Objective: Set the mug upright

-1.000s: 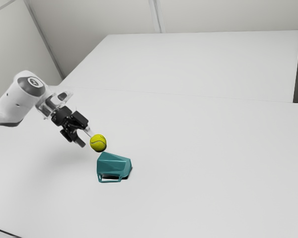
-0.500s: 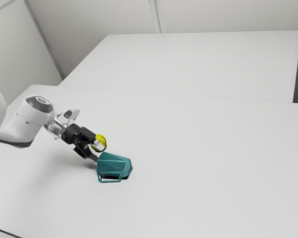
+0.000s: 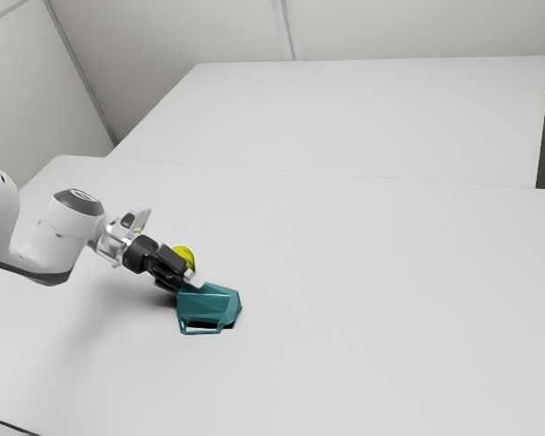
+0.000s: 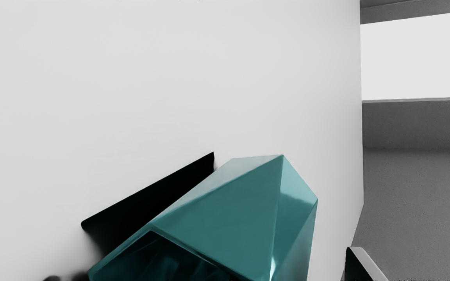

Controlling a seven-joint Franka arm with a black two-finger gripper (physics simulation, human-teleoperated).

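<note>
While the faceted teal mug [image 3: 213,303] lies on its side on the white surface [image 3: 372,291], the gripper [image 3: 190,286] is down at its open end, fingers [image 3: 194,279] apart. Mug not upright. Its mouth faces the gripper; closed end points toward the exterior view's right. Handle [image 3: 201,329] is on the side nearer the exterior camera, low, by the surface.

Wrist view: the mug sits between the two fingers, dark interior open toward the hand. One fingertip stands clear of the mug's outer wall with a gap; at the other side only a small dark bit of tip is in frame. Not clamped on anything. Can't tell if either finger touches the rim. Mug throws a hard black shadow [image 4: 150,203] on the surface, right alongside its wall.

Tennis ball [image 3: 184,256] is just beyond the gripper as seen from the exterior camera, partly hidden by it, near the mug. Contact with the gripper: can't tell. Arm [image 3: 54,238] comes in from the exterior view's left, hand tilted down toward the mug.
</note>
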